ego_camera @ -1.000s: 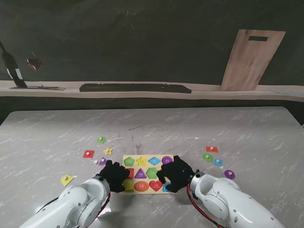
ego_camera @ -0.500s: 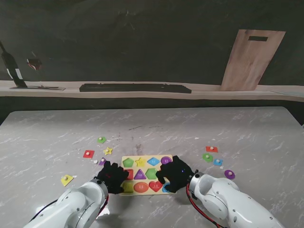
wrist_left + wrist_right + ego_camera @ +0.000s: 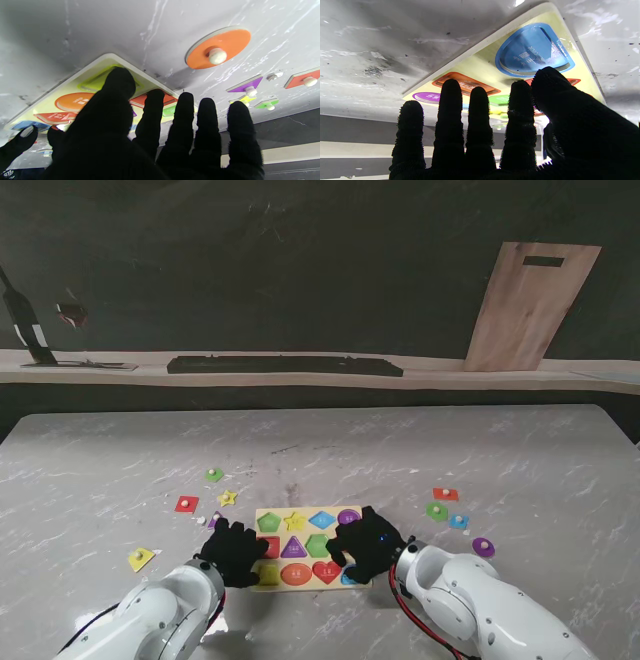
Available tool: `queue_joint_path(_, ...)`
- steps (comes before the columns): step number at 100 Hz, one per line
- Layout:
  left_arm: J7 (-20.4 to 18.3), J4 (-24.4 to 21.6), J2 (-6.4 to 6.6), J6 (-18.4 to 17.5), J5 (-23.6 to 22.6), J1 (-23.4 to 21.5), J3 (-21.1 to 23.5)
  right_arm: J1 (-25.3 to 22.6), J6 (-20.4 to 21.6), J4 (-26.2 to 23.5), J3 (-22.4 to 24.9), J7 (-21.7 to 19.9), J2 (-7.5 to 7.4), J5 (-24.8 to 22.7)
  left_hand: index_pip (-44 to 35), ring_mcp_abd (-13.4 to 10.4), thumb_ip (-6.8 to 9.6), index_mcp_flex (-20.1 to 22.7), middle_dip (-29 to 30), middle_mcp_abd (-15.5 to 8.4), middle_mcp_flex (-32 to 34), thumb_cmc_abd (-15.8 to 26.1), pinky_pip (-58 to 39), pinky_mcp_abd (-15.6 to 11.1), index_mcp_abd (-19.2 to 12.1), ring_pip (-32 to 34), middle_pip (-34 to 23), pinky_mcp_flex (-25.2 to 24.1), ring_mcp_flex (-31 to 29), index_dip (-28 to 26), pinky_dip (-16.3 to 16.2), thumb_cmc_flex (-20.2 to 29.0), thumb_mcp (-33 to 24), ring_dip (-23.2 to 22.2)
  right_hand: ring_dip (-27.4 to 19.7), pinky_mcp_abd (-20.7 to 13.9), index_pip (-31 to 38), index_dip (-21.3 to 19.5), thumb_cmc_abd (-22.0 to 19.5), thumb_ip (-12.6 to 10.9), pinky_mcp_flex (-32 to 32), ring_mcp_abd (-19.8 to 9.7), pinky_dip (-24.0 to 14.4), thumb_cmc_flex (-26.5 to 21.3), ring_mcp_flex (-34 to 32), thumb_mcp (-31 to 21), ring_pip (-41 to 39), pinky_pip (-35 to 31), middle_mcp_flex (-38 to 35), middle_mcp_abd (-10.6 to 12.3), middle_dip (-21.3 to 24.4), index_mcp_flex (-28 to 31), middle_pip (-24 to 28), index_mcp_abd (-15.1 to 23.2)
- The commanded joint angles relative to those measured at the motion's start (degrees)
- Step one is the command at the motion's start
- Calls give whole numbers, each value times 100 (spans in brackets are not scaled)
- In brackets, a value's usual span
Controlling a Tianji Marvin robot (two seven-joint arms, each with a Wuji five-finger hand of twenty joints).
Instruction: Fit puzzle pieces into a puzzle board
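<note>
Here the board (image 3: 303, 546) shows coloured shape slots — whether pieces fill them is unclear; the left hand (image 3: 236, 549) and right hand (image 3: 368, 544), fingers spread and holding nothing, cover its near corners.

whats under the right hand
The right hand hovers open over the puzzle board's right end. The empty blue slot shows there; the hand covers other slots nearby.

A grey marble-patterned table (image 3: 120, 460) is carrying a yellow rectangular puzzle board (image 3: 306, 514). Loose flat pieces are lying scattered on it: a red square (image 3: 186, 503), a yellow star (image 3: 228, 498) and a green piece (image 3: 214, 474) to the left, a purple round piece (image 3: 483, 547) to the right.
</note>
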State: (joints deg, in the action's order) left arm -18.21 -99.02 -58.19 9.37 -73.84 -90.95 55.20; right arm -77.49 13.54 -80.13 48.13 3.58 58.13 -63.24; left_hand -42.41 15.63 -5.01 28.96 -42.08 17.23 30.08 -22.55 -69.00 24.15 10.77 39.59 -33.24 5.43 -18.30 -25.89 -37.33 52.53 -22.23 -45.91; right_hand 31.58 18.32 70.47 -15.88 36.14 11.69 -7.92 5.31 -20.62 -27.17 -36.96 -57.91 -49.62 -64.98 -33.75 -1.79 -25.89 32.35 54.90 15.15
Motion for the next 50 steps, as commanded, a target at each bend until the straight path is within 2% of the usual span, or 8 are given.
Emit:
queue_joint_path(1,48,106,23,25,67,-88,12,-121,13,19,22,21,17,-68,54,200,8,504,91,49,-160,146,-75,-404,51,-94,140,-94,76,-109,-18,4,104,95,-152,84,-380,203,-36,88,49,7,-45,-104,39,-4,362,-42,32,-3,-28,55,-18,34)
queue_joint_path(29,258,15,-3,-23,238,-165,99,-243,86,-151,242,126,34,-130,703,185,209,436,839,75,-344,693,189,-355,114,-636,637,-298,223,-53,149,-116,648,600,-153,90,-389,207,-47,90,66,15,-40,-20,52,53,367,-35,45,-17,-27,23,-21,19)
queue_joint_path(50,463,-50,-28,-72,313,-243,206,-248,88,-199,303,204,60,-102,982,202,237,305,1069,111,-467,750,318,-333,159,-746,763,-355,285,42,237,-94,838,734,-156,87,-409,208,-67,72,86,15,-35,11,77,81,380,-25,50,-23,-25,15,-26,8)
